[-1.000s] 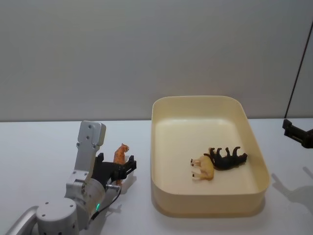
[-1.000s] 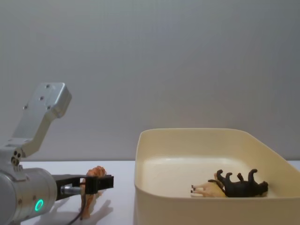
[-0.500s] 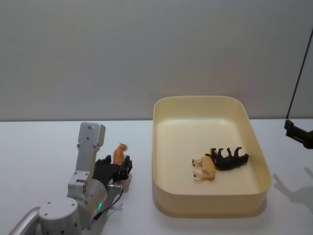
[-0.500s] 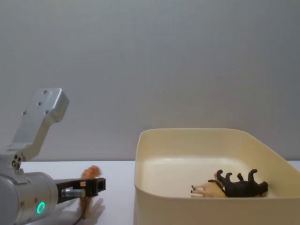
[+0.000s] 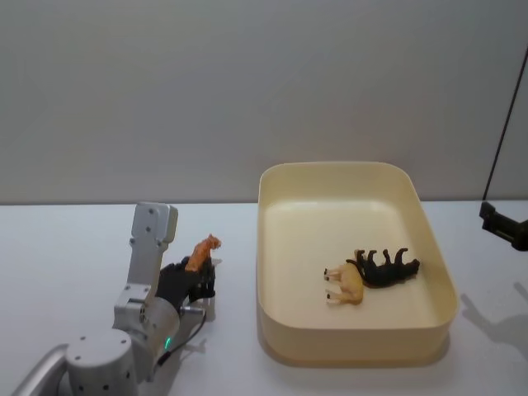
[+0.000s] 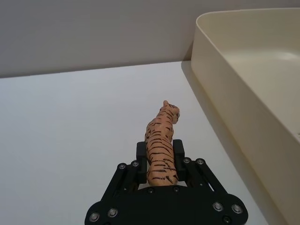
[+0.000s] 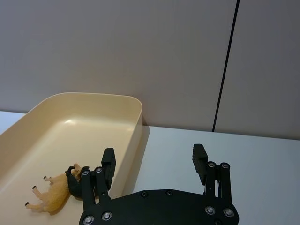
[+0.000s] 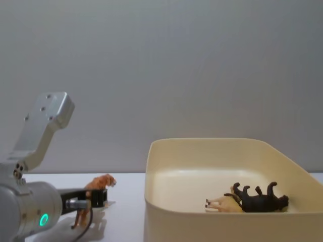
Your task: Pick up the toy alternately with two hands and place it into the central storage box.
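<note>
An orange striped tiger toy (image 6: 161,149) is pinched between the fingers of my left gripper (image 6: 159,153), on the white table to the left of the central storage box (image 5: 276,247). The same tiger (image 5: 200,251) and left gripper (image 5: 196,276) appear in the head view, and the tiger (image 8: 96,189) also in the chest view. The cream box (image 8: 151,201) holds a tan animal (image 5: 344,284) and a black animal (image 5: 386,266) lying on their sides. My right gripper (image 7: 153,163) hangs open, right of the box and above the table.
The box's left wall (image 6: 234,98) rises close to the right of the held tiger. A bare white table (image 5: 66,247) spreads to the left of the left arm. A dark vertical line (image 7: 226,65) runs down the wall behind the right side.
The left gripper has shut on the tiger, tilting its head up toward the box. The right arm has stayed put.
</note>
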Robot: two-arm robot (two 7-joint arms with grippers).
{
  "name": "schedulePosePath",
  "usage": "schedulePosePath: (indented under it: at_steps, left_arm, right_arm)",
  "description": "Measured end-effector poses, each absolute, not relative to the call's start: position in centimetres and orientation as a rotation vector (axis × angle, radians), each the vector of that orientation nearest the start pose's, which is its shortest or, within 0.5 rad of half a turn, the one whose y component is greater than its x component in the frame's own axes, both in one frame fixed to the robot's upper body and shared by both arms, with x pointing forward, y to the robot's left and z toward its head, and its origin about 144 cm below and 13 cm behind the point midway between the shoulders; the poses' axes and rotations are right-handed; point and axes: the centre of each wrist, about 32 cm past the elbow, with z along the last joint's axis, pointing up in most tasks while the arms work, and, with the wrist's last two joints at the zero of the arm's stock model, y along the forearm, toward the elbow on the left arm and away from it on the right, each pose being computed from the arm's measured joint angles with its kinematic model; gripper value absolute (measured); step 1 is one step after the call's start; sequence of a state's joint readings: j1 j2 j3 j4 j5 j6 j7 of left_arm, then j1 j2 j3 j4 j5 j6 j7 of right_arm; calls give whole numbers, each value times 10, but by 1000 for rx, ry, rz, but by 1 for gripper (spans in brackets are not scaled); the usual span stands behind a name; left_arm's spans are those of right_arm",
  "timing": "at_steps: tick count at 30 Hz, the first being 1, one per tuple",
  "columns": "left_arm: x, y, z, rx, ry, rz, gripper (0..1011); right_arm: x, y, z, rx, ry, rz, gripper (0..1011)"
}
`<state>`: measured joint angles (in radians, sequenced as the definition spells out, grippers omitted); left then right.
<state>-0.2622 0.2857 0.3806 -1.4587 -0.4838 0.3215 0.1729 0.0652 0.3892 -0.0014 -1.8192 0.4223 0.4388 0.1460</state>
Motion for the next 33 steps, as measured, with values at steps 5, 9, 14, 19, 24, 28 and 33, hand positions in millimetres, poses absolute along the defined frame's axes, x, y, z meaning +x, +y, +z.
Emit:
schedulePosePath:
  at_steps: [5,9,14,19,24,28,33]
  left_arm:
    - [519,205,1181,185,220,1381,300]
    - [524,205,1188,168,180,1379,300]
    - [533,203,1201,134,109,1365,300]
    - [542,200,1214,101,53,1338,300]
    - [552,197,1228,72,-1,1287,300]
    - [559,195,1236,59,-27,1241,300]
    - [569,191,1246,55,-53,1161,300]
  right_arm:
    - [465,-310,1254,-96,124,-1318,1001]
    - [465,-310,1254,-96,124,-1318,1001]
    - [465,-310,1254,-96,124,-1318,1001]
    - [465,-310,1254,-96,123,-1318,1001]
    - [465,-310,1254,-96,124,-1318,1001]
    - [465,-310,1254,-96,124,-1318,1001]
    - [465,-310,1254,-96,124,-1318,1001]
